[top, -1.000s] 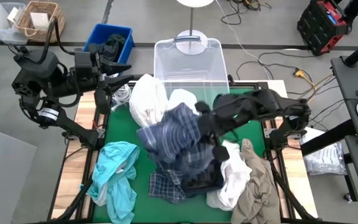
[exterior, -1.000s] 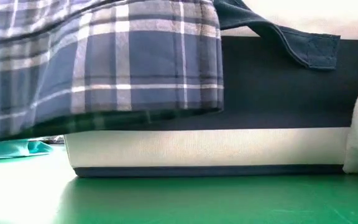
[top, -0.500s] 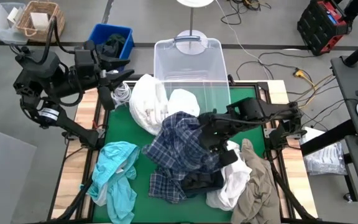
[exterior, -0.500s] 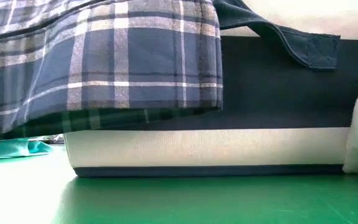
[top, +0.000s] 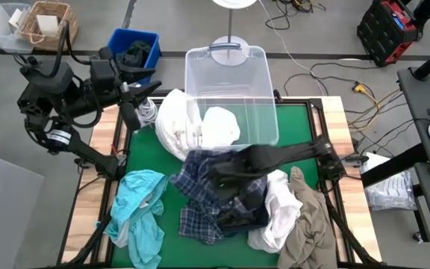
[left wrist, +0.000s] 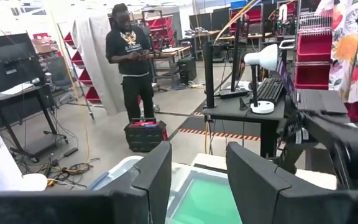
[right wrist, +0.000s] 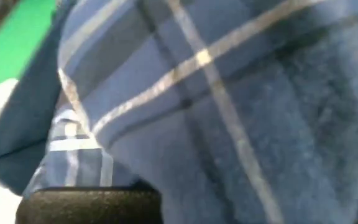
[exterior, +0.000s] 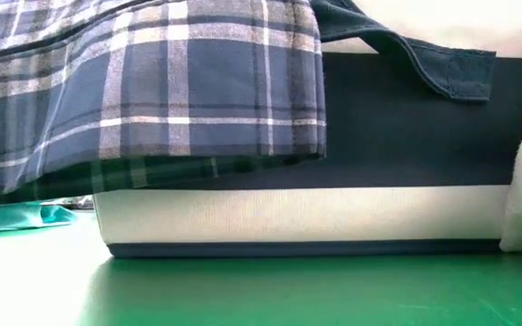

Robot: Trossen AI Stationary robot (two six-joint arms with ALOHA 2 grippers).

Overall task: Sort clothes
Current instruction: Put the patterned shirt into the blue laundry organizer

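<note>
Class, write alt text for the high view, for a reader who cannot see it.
From above, the right arm lies low across a navy plaid garment in a heap of clothes on a green table. The left arm waits at the table's left edge; a clear bin stands behind.

No lettering, label, brand, number or sign can be read on anything in any of these views

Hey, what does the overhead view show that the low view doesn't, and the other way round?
Only the high view shows both arms, the clear bin, the teal garment spread out and the khaki one. The right arm reaches low over the pile; the left pincer waits at the table's left edge. Only the low view shows the navy box side-on. Both show the plaid garment and the green mat.
</note>
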